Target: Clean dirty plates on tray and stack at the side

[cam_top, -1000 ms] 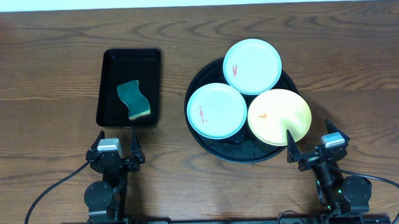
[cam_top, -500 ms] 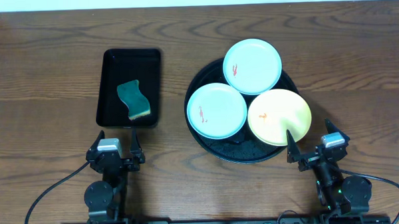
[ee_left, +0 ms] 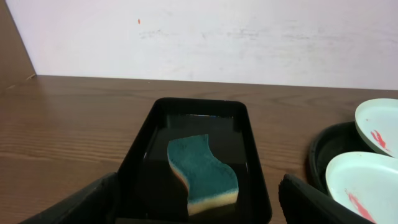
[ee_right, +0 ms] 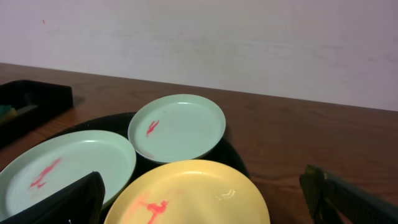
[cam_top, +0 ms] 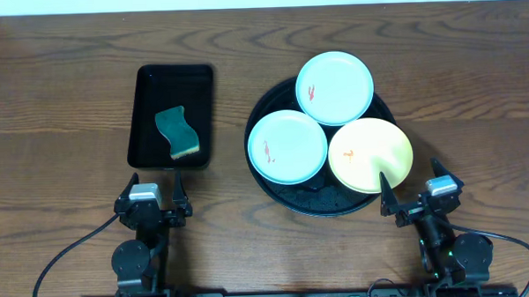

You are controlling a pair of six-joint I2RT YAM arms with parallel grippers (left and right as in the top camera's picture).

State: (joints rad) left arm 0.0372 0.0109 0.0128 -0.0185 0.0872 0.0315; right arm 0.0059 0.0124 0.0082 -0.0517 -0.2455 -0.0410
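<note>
- Dark-grained wooden table fills the overhead view, with a pale wall behind it in both wrist views.
- At the near left edge the left gripper hovers well above the table, its fingers spread wide with nothing between them; it points at the rectangular black tray just ahead.
- That rectangular black tray holds a wavy sponge, teal on top with a tan underside, lying flat near the tray's middle.
- The sponge will likely be soft and squashy; pinching it across its narrow waist looks the surest hold.
- Right of centre lies the round black tray with all three plates on it, none stacked at the side yet.
- The near mint plate lies on the tray's left half, a red smear near its left rim.
- The far mint plate hangs over the tray's back rim and carries its own red smear.
- The yellow plate overhangs the tray's right rim, with an orange smear on it.
- The three rims meet near the tray's centre; which one overlaps which I cannot tell.
- The plates look stiff, light and glossy, so probably slippery once wet; an overhanging rim offers a free edge to pinch.
- At the near right the right gripper rests with its fingers fully apart and empty, just beside the yellow plate's near edge.
</note>
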